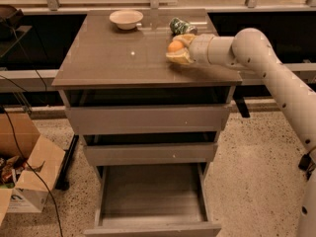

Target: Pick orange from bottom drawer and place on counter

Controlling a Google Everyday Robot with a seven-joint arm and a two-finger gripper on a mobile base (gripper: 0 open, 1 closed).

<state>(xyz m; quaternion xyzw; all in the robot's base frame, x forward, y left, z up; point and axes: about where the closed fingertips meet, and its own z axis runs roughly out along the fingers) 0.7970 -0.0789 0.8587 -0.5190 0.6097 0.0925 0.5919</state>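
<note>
The orange [175,47] sits between the yellowish fingers [180,58] of my gripper [177,49], which is opening. The gripper is low over the right side of the glossy grey-brown counter [118,58], its lower finger at or close to the surface. The white arm [256,53] reaches in from the right. The bottom drawer [150,196] stands pulled open below, its grey floor bare.
A white bowl [126,19] stands at the counter's back middle. A green drink can [180,26] lies at the back right, just behind the gripper. The two upper drawers [148,120] are slightly ajar. A cardboard box [24,177] and cables lie on the floor at left.
</note>
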